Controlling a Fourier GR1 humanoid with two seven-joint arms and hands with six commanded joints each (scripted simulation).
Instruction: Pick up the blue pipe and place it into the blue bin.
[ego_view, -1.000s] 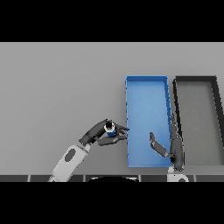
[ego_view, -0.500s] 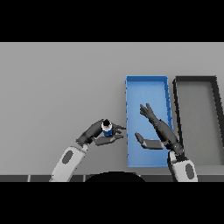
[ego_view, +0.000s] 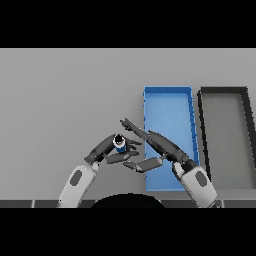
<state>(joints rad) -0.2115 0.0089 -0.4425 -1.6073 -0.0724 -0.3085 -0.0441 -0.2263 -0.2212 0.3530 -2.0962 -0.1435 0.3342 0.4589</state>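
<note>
While the left hand (ego_view: 106, 148) curls its dark fingers (ego_view: 118, 158) round the blue pipe (ego_view: 119, 143), that pipe sits just left of the blue bin (ego_view: 168, 97) — held over the smooth grey table (ego_view: 65, 95), not over the bin itself. It is a short round tube seen end-on, with a pale rim, a dark bore and a blue body below. Now the right hand (ego_view: 161, 144): it reaches in from the lower right across the bin's left wall, its fingers (ego_view: 131, 125) straight and spread, gripping nothing, their tips just beside the pipe and the left hand's fingers. Whether they touch, I cannot tell. That blue bin is a long, shallow rectangular tray with thin upright walls and a flat floor. Right beside it lies a black bin (ego_view: 224, 91) of much the same shape — dark rim, grey floor.
</note>
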